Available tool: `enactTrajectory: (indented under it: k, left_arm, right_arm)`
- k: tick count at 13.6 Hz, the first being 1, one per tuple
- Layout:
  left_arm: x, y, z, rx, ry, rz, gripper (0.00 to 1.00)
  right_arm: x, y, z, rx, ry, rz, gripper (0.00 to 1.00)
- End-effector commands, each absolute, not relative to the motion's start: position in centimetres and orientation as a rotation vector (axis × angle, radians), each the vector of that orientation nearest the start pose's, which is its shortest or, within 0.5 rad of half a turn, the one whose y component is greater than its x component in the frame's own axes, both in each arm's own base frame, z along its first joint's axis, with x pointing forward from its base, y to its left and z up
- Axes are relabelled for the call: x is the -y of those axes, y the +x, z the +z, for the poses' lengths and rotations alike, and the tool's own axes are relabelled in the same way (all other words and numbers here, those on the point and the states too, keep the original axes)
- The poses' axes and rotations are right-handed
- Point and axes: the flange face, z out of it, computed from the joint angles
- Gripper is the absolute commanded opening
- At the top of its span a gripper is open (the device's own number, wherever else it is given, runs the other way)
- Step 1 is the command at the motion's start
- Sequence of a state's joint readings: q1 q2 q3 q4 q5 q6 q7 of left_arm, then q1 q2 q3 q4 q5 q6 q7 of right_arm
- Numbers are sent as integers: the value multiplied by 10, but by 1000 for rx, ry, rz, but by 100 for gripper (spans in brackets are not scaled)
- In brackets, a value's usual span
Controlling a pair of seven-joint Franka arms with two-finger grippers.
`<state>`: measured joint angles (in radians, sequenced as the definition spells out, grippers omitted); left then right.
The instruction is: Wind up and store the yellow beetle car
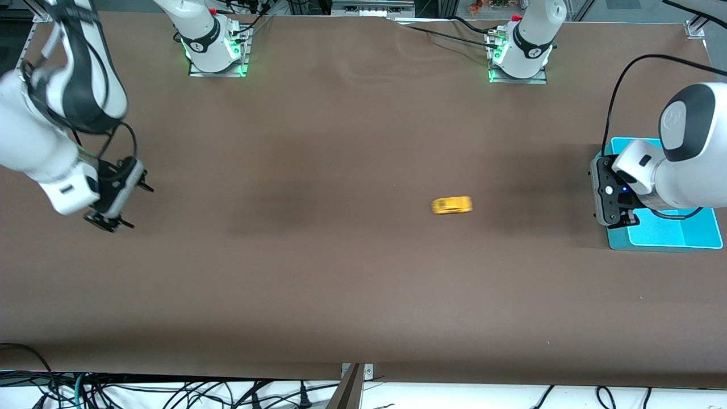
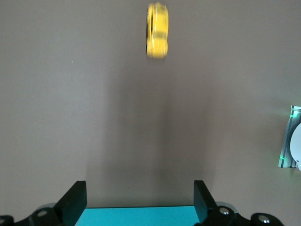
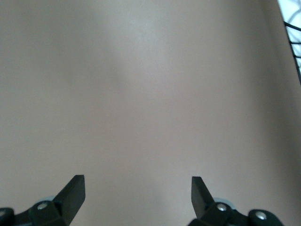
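The yellow beetle car (image 1: 451, 205) is on the brown table, between the middle and the left arm's end, and its outline is smeared. It also shows in the left wrist view (image 2: 157, 30), well apart from the fingers. My left gripper (image 1: 603, 193) is open and empty over the edge of a cyan tray (image 1: 664, 234) that faces the car; in the left wrist view (image 2: 140, 197) the tray (image 2: 138, 216) shows between the fingers. My right gripper (image 1: 138, 205) is open and empty over bare table at the right arm's end; its wrist view (image 3: 138, 193) shows tabletop and, in the top right corner, cables beyond the table's edge.
The cyan tray has a raised rim and lies at the left arm's end. The two arm bases (image 1: 216, 45) (image 1: 519, 54) stand along the table edge farthest from the front camera. Cables (image 1: 170, 392) hang below the table edge nearest that camera.
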<state>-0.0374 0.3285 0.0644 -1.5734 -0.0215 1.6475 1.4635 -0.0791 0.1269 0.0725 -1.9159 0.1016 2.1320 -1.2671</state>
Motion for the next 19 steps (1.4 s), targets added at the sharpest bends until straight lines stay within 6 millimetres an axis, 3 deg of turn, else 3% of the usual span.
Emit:
enactTrajectory:
  k: [1,4,8,10,14,19]
  left_arm:
    - [-25,579,426,-2170,-2432,304,100]
    - [-28,548,401,-2166,-2428,290,100]
    - [-35,514,369,-2154,-2362,274,100]
    - [-43,498,348,-2134,-2373,251,100]
    - [-63,480,316,-2139,-2335,218,100]
    - [-107,461,270,-2103,-2296,98,100]
  right_arm:
    - [-4,571,482,1504,-2706,-180,100]
    - [2,577,522,1200,-2867,-250,100]
    - [2,565,537,502,-3035,-39,100]
    - [3,558,550,426,-3050,-18,100]
    - [5,564,573,333,-3070,3,100]
    - [6,567,573,354,-3108,7,100]
